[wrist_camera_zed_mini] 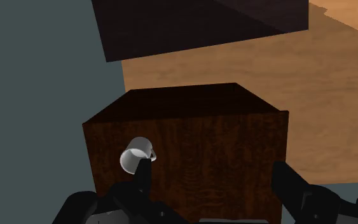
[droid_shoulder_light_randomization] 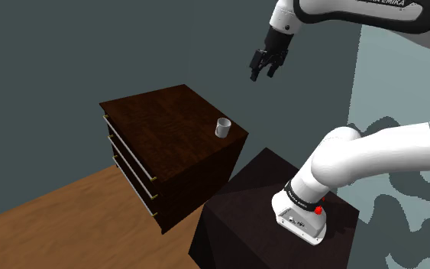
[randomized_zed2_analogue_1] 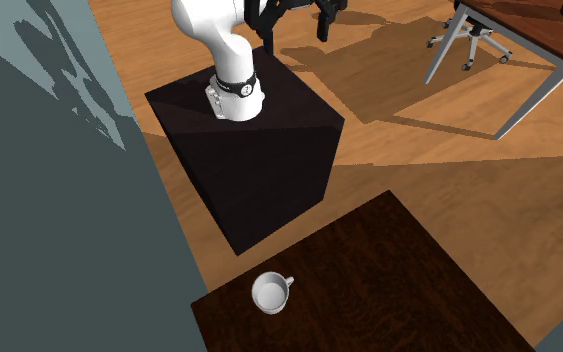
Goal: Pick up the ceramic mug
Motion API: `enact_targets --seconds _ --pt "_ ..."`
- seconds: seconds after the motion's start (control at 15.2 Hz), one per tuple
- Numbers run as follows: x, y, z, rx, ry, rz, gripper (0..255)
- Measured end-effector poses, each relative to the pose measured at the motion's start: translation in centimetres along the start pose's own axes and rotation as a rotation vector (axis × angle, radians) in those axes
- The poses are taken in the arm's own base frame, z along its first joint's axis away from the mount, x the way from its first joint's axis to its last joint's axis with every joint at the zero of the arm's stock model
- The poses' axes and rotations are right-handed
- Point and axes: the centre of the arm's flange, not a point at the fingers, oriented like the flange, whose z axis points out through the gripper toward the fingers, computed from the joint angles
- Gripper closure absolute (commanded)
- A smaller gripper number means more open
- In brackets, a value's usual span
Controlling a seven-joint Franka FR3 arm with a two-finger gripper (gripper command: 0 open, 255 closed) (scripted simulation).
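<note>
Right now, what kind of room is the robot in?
Probably a bedroom or study in a house: wooden floor, a dark chest of drawers with a white mug on top, and a desk with a wheeled chair.

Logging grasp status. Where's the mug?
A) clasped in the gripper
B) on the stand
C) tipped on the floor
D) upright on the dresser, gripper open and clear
D: the white mug stands upright on the dark dresser top, and the gripper hangs open in the air, apart from it.
</note>
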Motion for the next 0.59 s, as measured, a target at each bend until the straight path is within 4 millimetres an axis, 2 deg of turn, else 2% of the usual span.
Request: enact_targets --seconds 0.07,0.2,0.59 --pt "0.0 0.0 0.0 0.0 0.0 0.0 0" --pt "0.7 0.7 1.2 0.003 -0.002 0.0 0" --pt "4.0 3.5 7.6 0.017 -0.011 0.001 0"
